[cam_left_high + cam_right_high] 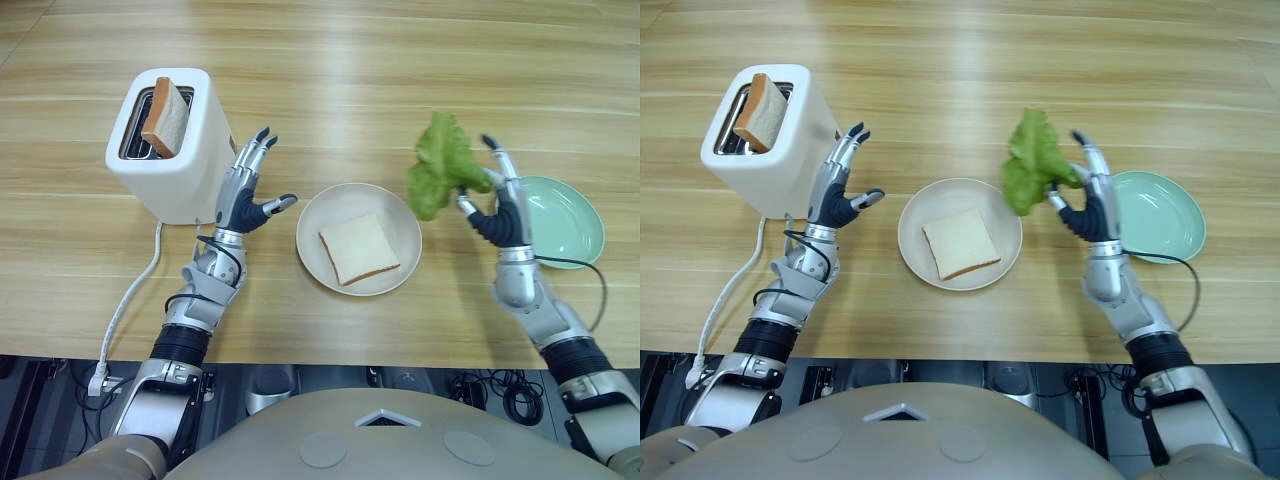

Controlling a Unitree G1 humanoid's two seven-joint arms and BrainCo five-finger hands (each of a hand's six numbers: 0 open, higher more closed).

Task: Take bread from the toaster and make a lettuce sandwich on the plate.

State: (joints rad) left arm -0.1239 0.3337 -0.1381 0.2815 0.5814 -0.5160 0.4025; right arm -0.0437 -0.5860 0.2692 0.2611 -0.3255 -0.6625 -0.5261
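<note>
Bread slice flat on plate, mid surface. Second slice in toaster, far left, lower part hidden in slot. Your right hand pinches lettuce just right of plate; leaf covers some fingertips. Left hand open beside toaster.

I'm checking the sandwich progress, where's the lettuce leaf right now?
The lettuce leaf is held up in the right hand, on the robot's right, between the cream plate and the green plate.
</note>
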